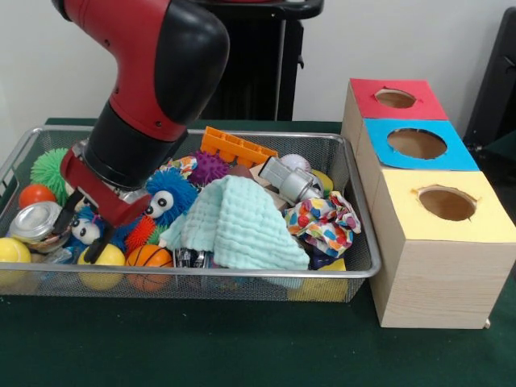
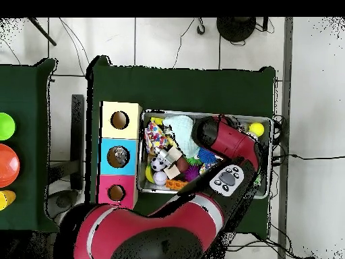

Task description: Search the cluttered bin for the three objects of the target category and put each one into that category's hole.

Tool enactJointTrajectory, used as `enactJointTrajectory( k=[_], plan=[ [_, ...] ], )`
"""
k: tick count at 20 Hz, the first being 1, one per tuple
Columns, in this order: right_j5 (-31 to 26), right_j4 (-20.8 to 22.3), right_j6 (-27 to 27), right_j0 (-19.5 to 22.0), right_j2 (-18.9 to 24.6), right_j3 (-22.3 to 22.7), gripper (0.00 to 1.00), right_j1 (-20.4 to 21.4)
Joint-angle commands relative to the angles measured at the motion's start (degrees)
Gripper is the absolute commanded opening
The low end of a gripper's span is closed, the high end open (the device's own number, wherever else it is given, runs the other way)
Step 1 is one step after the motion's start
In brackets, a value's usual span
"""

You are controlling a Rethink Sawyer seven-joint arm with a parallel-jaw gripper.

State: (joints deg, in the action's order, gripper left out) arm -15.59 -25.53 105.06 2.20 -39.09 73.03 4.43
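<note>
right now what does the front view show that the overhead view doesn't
Only the front view shows the pincer low in the bin's clutter by a blue googly-eyed toy, beside a mint cloth. Only the overhead view shows something inside the blue-framed hole and coloured bowls on a side table. Both show the bin, three boxes and the red arm.

A robotics lab: a red and black arm (image 1: pixel 153 89) on a pedestal works at a green-covered table (image 1: pixel 242 347) set on a pale tiled floor (image 2: pixel 168 40). Cables (image 2: pixel 296 156) trail past the table's edge, and three colour-topped wooden test boxes (image 1: pixel 427 234) line one end.
</note>
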Motion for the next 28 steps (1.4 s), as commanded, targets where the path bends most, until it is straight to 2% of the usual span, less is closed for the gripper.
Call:
enactJointTrajectory(
  k=[1, 8, 13, 17, 23, 28],
  plan=[
    [-5.69, 3.91, 4.15, 3.52, 7.11, 0.89, 1.00, -3.30],
    [-2.89, 3.88, 6.99, 3.15, 6.64, 2.50, 1.00, -3.57],
    [1.65, 2.83, 9.89, 2.07, 6.20, 3.51, 1.00, -3.31],
    [6.81, 2.69, 10.36, 3.44, 9.68, 4.01, 1.00, -2.52],
    [10.91, 3.19, 10.00, 5.18, 13.53, 3.94, 1.00, -2.55],
    [12.91, 2.95, 10.00, 5.84, 14.63, 2.40, 1.00, -4.15]
  ],
)
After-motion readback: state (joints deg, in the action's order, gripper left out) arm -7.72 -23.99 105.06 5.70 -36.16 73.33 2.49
